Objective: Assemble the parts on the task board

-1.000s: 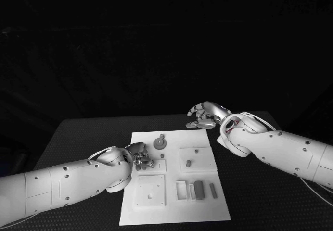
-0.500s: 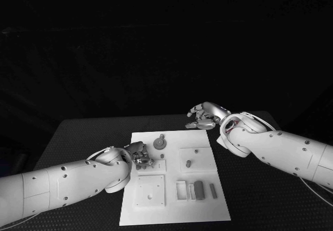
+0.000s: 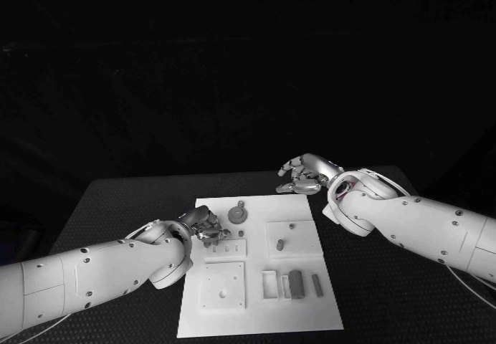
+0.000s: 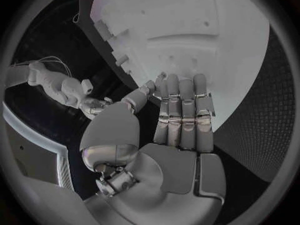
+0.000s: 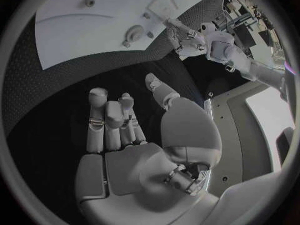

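Board [image 3: 259, 287] work is at an early stage, by my reading: grey parts [image 3: 296, 282] lie loose in its tray at about five o'clock, none seated yet. The left hand [image 3: 207, 228] hovers over the board's nine o'clock edge, fingers curled down, most likely holding a part. The right hand [image 3: 304, 175] waits off the board at one o'clock, fingers loosely curled, empty. Next, the left hand must place its part.

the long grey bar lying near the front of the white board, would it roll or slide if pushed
The long grey bar looks flat-sided and lies flat on the white task board, so it would probably slide, not roll. It seems rigid. Its smooth, narrow shape may be hard to pinch.
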